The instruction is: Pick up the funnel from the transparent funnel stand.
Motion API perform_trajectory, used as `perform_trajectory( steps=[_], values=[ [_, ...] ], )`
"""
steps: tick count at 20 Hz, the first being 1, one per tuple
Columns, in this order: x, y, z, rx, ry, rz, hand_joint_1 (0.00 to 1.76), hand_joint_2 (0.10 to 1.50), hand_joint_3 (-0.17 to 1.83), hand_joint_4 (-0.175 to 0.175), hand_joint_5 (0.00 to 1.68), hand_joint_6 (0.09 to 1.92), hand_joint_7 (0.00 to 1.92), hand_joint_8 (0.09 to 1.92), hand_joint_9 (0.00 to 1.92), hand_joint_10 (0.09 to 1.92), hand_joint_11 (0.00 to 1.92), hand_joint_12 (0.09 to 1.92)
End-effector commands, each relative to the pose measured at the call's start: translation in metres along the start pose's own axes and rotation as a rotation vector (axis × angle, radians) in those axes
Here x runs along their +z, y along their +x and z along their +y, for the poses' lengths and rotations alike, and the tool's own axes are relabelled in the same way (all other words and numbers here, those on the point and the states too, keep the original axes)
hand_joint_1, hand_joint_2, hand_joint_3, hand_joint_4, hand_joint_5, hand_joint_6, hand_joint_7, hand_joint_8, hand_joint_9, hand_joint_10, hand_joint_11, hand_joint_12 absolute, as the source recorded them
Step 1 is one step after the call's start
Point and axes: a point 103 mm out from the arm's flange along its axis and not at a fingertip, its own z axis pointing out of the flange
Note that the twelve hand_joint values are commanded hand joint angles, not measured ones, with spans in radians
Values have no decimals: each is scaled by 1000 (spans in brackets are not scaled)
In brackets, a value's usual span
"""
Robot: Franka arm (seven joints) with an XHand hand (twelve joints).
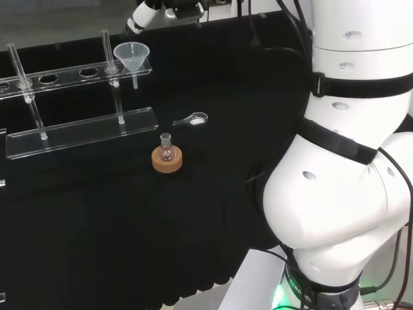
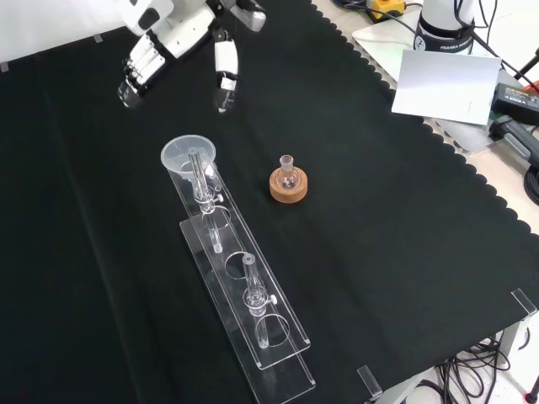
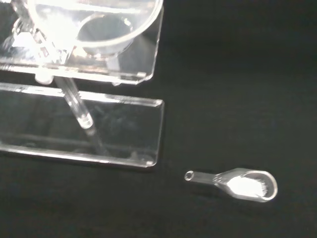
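Overhead, the hand (image 2: 181, 38) hangs with fingers (image 2: 226, 71) spread and holding nothing, apart from the funnel (image 2: 189, 157).

Right now the funnel sits in the end hole of the clear stand (image 2: 244, 311), at the end nearest the hand in the front view, its spout hanging down through the top rail. To do this step well, I judge the hand should come down over the rim, close around the cone rather than the upright post just beside it, and lift straight up so the spout clears the hole without tipping the stand. A small flask on a cork ring (image 2: 289, 187) and a glass scoop (image 3: 241, 184) lie on the surface nearby. No readable writing appears.
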Motion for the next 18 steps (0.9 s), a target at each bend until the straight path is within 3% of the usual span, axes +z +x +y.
perform_trajectory(
  steps=[1, 8, 18],
  values=[
    [13, 15, 11, 6, 58, 11, 512, 682, 318, -11, 3, 87, 0, 87, 0, 837, 171, 1538],
    [20, 37, 18, 34, 60, -42, 559, 657, 323, -14, 0, 87, 0, 87, 0, 728, 148, 1542],
    [29, 43, 30, 22, 91, -86, 618, 645, 328, -32, 0, 87, 11, 87, 0, 771, 156, 1550]
  ],
)
